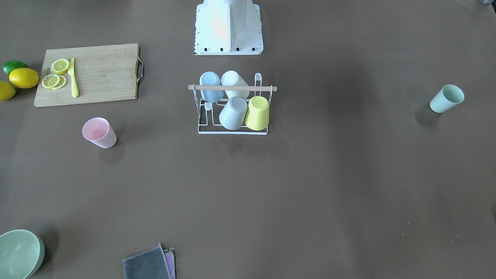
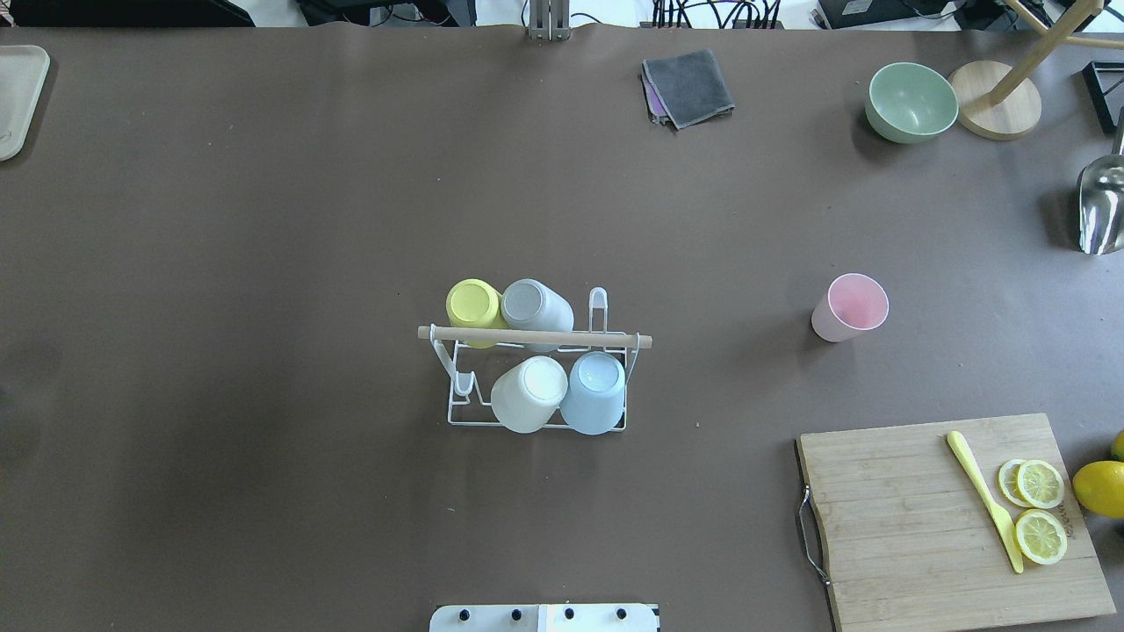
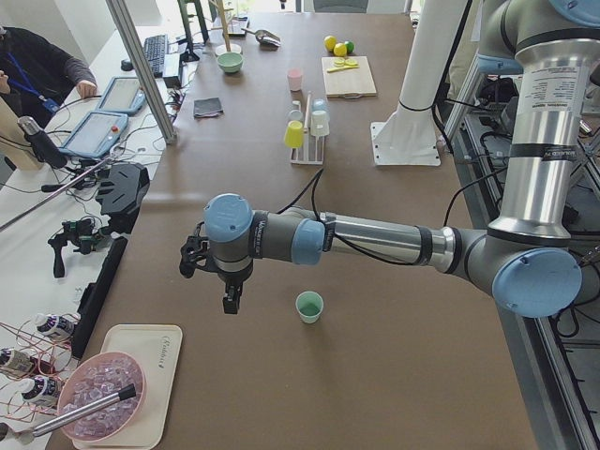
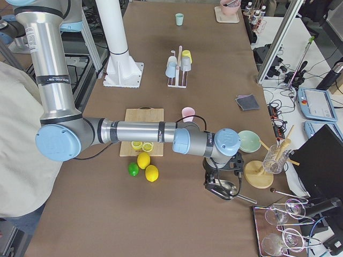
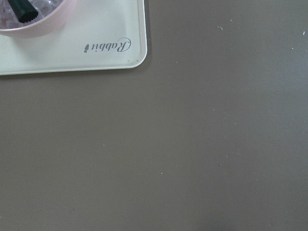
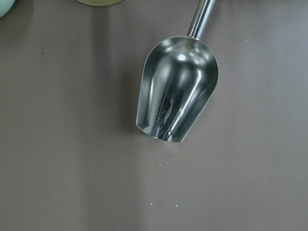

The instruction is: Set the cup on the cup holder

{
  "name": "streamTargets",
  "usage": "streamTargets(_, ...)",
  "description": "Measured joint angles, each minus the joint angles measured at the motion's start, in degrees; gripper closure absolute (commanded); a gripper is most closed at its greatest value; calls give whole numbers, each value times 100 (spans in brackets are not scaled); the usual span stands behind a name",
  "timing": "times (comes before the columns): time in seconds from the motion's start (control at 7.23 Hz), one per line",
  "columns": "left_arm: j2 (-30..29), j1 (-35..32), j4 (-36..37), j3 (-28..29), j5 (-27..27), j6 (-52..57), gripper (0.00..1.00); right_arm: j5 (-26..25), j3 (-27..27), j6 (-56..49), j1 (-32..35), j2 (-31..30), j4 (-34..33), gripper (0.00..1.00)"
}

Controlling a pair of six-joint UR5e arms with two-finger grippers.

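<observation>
Brown counter (image 2: pixel 263 219): far left, mint cup (image 1: pixel 446 99) upright near left pincer (image 3: pixel 230 303). Centred, cup holder (image 2: pixel 536 337) — rod running left-right, four inverted cups (image 2: pixel 529 395). Pink cup (image 2: pixel 850 307) upright, unobstructed. Right pincer (image 4: pixel 217 178) above scoop (image 6: pixel 177 91) — both pincers wide open.

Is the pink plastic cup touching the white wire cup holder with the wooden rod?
Apart. The overhead view shows a wide gap between the pink plastic cup and the white wire cup holder.
</observation>
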Motion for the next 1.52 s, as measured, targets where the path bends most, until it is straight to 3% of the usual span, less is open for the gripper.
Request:
streamTargets(0.55,18,8,-478,292,4,-6,2,0,8,0,0,0,0,0)
streamTargets(0.83,76,6,-1635,631,54,-138,2,0,13,0,0,-2,5,0)
streamTargets(1.11,79,7,-2410,631,167,-1284,2,0,10,0,0,-7,14,0)
streamTargets(1.52,38,3,-2671,636,253,-1988,2,-2,12,2,0,-11,17,0)
